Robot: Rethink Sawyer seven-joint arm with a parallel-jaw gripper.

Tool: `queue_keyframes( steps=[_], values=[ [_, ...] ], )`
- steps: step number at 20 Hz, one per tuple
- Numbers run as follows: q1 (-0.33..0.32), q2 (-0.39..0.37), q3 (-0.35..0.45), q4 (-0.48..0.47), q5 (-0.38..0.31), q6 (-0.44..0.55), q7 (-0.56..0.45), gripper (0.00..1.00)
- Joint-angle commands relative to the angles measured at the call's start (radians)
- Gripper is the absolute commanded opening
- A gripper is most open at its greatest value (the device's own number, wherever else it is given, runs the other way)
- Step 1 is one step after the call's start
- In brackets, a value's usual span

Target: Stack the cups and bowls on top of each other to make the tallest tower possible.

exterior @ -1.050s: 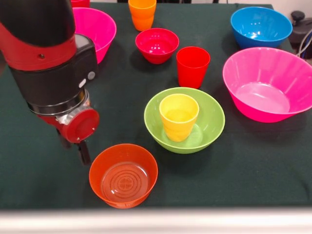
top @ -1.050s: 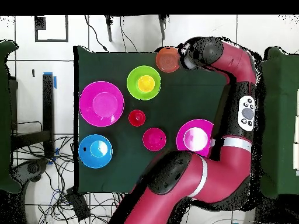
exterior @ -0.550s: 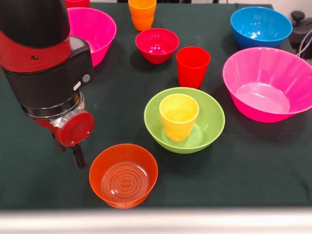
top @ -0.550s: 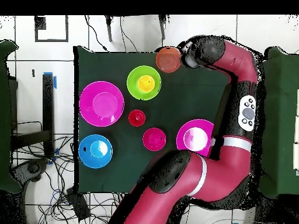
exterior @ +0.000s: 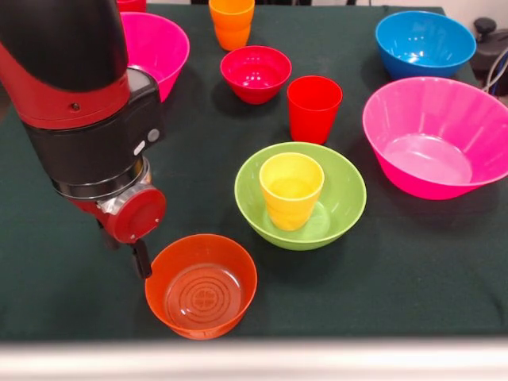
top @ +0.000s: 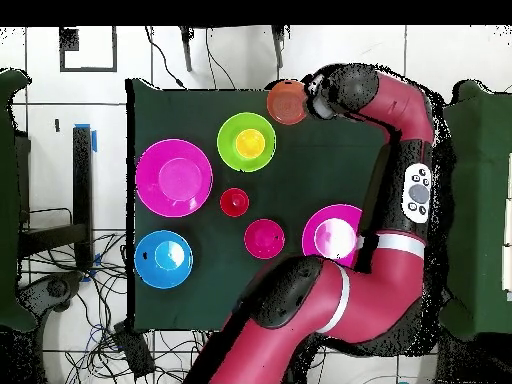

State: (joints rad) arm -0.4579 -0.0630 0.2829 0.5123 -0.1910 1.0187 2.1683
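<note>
A: Gripper (exterior: pixel 136 255)?
B: Grip state — open, holding nothing. Shifted down since earlier, fingertip now near orange bowl's (exterior: pixel 202 286) rim.
A: Tower?
B: Yellow cup (exterior: pixel 291 189) upright in lime-green bowl (exterior: pixel 343 198), mid-bench (exterior: pixel 413 262). No readable writing.

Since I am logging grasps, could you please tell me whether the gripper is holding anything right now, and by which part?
It is holding nothing. The gripper is right at the rim of the orange bowl, but its fingers are open.
</note>
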Motion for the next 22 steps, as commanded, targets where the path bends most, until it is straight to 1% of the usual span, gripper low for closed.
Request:
queue_keyframes(
  steps=[1,3,5,6,14,22],
  values=[
    [0.041,0.054,0.080,0.019,-0.021,0.024,-0.208,1.00],
    [0.051,0.076,0.085,-0.016,-0.032,0.024,-0.206,1.00],
    [0.052,0.064,0.070,0.040,-0.029,-0.028,-0.189,1.00],
    [0.055,0.068,0.069,0.043,-0.031,-0.041,-0.188,1.00],
    [0.081,0.108,0.051,0.008,-0.046,-0.041,-0.144,1.00],
    [0.108,0.149,-0.012,-0.027,-0.098,0.011,-0.148,1.00]
  ],
)
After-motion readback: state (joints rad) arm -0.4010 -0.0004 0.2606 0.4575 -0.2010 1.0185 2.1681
